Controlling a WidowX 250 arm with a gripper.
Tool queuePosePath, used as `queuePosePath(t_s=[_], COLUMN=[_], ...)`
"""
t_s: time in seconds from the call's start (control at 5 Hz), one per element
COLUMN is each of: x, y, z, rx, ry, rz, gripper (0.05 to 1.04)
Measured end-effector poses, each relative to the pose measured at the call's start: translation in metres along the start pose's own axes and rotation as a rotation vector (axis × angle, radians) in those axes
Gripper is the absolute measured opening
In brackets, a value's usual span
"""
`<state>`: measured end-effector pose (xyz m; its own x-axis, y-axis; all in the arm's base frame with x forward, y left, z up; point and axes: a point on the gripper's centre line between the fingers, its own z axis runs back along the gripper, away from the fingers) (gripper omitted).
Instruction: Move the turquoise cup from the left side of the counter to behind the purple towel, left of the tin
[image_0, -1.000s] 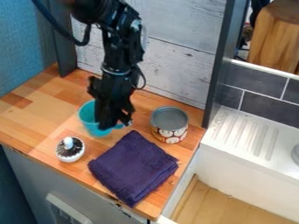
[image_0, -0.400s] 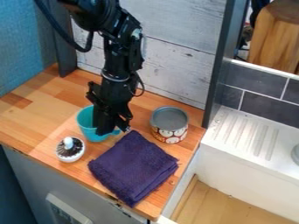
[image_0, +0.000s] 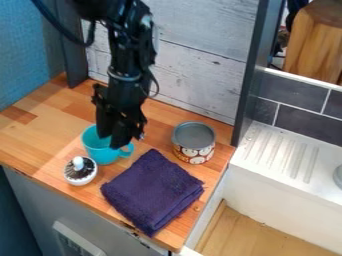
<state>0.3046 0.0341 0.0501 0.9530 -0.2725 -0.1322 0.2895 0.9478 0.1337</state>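
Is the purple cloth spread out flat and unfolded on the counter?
No, the purple cloth lies on the counter folded, with stacked layers showing along its lower right edge.

From my station I observe a wood-block counter (image_0: 40, 132) bearing a turquoise cup (image_0: 100, 154), a small white pot (image_0: 80, 179) with dark bristles and a pale knob on top, a folded purple cloth (image_0: 153, 192), and a patterned, grey-topped can (image_0: 194, 143).
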Motion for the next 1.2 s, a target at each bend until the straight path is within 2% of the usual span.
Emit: queuePosePath(t_s=[0.2, 0.4, 0.6, 0.8, 1.2], x=[0.0, 0.003, 0.02, 0.041, 0.059], y=[0.002, 0.0, -0.006, -0.027, -0.049], z=[0.005, 0.02, 0.039, 0.056, 0.046], rx=[-0.013, -0.034, -0.063, -0.057, -0.071], ry=[-0.013, -0.059, -0.128, -0.184, -0.15], rz=[0.018, 0.021, 0.018, -0.04, -0.099], gripper=[0.902, 1.01, 1.006, 1.002, 1.001])
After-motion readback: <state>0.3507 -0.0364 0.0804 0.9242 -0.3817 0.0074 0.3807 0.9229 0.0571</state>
